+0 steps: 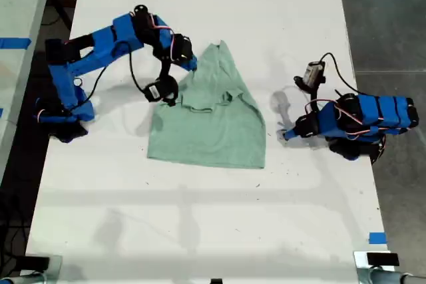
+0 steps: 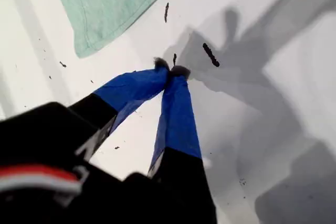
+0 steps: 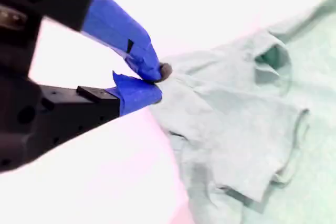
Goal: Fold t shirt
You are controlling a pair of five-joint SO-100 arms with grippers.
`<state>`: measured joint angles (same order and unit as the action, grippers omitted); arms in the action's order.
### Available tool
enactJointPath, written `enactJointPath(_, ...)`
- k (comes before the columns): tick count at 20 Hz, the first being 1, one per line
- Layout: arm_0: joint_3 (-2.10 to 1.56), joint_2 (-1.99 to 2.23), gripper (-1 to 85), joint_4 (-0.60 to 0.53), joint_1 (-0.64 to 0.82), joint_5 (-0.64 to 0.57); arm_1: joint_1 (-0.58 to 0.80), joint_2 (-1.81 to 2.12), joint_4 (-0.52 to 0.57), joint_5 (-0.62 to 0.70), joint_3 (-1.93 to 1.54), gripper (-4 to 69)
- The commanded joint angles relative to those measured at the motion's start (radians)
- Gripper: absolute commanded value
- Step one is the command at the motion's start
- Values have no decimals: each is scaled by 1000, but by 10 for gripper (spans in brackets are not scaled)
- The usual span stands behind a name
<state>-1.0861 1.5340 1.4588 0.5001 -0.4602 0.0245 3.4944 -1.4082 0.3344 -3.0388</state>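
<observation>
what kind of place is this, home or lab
Probably a lab or workshop: two blue arms clamped to a long white table, blue tape marks, bare grey floor, one t shirt.

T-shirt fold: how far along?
Partly done: the pale mint-green cloth t-shirt lies bunched, one sleeve already folded in. In hand: nothing; my second end effector is above its edge. My first end effector is shut on nothing, over bare table. Remaining folds left.

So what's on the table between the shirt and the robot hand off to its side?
Nothing: in the exterior view, only bare white table with shadows lies between the t shirt and my first gripper.
</observation>
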Motion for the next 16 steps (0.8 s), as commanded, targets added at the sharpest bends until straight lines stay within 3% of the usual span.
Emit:
enactJointPath(1, -6, 388, 0, 41, 40, 3, -9, 11, 20, -9, -41, 15)
enactJointPath(4, -319, 807, 0, -26, -32, 77, -9, 11, 20, -9, -41, 15)
enactJointPath(8, -1284, 1689, -1, -390, -202, 259, -8, 11, 20, -11, -41, 15)
enactJointPath(9, -1511, 1950, -1, -430, -225, 304, -6, 11, 20, -11, -41, 15)
enactJointPath(10, -1684, 2077, -1, -430, -244, 360, -6, 11, 20, -14, -41, 15)
enactJointPath(11, -1732, 2045, -1, -459, -270, 339, -6, 11, 21, -15, -43, 15)
enactJointPath(13, -1901, 2065, -1, -614, -319, 311, -6, 11, 21, -15, -43, 15)
enactJointPath(16, -2039, 2071, -1, -546, -247, 291, -6, 11, 23, -18, -44, 15)
